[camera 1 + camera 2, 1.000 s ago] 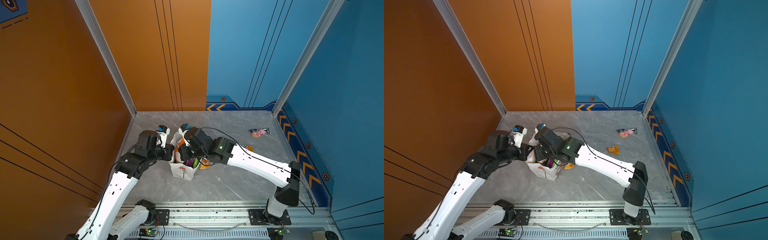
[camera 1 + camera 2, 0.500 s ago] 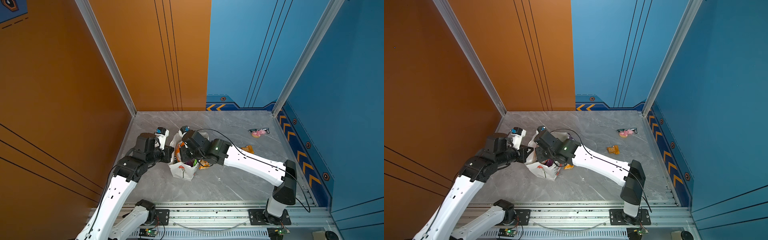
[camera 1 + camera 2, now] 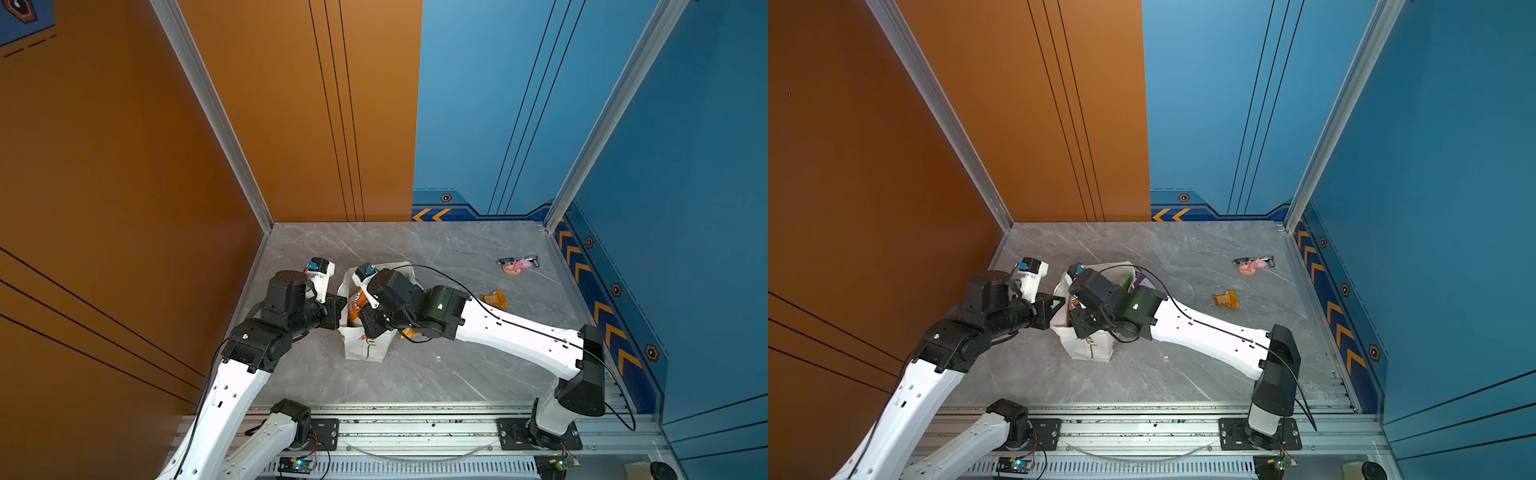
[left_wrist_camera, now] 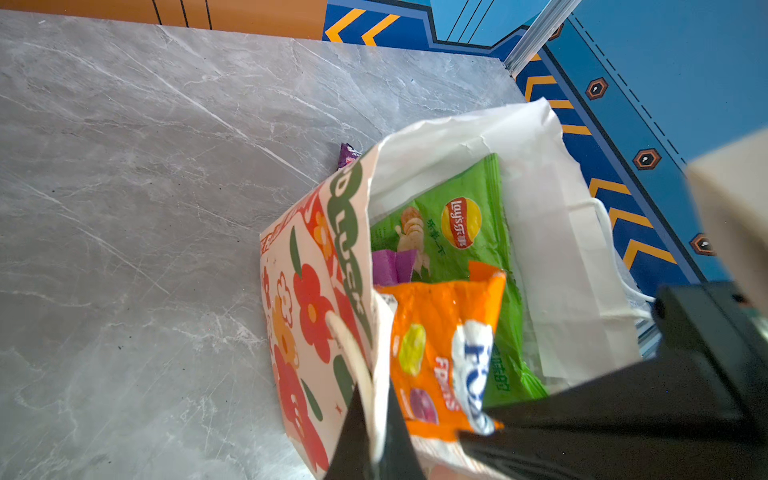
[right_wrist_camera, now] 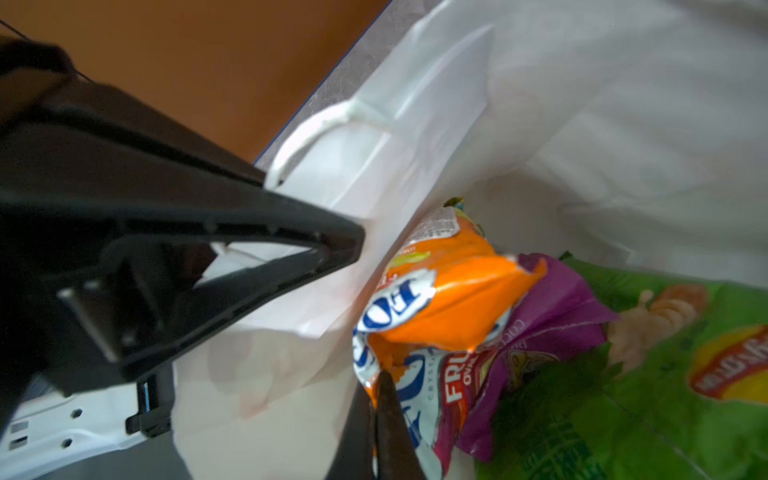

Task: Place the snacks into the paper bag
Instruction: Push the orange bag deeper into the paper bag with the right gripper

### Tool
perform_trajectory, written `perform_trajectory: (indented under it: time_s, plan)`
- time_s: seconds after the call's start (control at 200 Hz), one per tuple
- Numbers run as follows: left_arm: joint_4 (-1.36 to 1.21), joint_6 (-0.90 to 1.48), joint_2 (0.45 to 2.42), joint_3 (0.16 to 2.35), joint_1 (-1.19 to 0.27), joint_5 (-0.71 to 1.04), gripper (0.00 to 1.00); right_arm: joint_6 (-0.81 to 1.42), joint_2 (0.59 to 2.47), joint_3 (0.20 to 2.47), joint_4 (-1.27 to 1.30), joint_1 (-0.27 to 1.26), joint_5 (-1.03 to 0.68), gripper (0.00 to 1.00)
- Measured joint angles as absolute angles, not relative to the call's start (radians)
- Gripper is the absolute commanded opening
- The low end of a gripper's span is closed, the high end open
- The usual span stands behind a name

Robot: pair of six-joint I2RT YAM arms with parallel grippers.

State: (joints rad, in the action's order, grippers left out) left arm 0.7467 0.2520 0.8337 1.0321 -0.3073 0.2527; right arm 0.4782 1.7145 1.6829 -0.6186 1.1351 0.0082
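Gripping: one paper bag (image 4: 540, 208) pinched by left gripper (image 4: 374, 399) | one orange packet (image 5: 457, 303) clamped by right gripper (image 5: 376, 386) | one green packet (image 4: 469, 183), one purple packet (image 5: 557, 303) inside

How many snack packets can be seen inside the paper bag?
3 in the paper bag: the orange packet uppermost, the magenta packet under it, the green packet beneath both. More may lie hidden below.

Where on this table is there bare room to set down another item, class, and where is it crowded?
Bare tabletop runs along the back wall behind the paper bag, and across the front between bag and rail. Crowded: the bag's mouth, where the left gripper pinches its rim and the right gripper holds the orange packet.
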Motion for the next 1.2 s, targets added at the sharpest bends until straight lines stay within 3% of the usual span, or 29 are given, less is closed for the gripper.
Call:
perform_trajectory:
  time_s: [0.521, 0.921, 1.201]
  plan:
    - [0.727, 0.254, 0.828, 1.015, -0.304, 0.289, 0.0, 0.495, 1.895, 1.912, -0.753, 1.1, 0.101, 0.0]
    - [0.722, 0.254, 0.823, 1.015, -0.286, 0.289, 0.0, 0.495, 1.891, 2.02, -0.872, 1.094, 0.039, 0.0]
    - [0.714, 0.254, 0.805, 0.998, -0.279, 0.289, 0.0, 0.467, 1.809, 1.926, -0.806, 1.089, -0.039, 0.0]
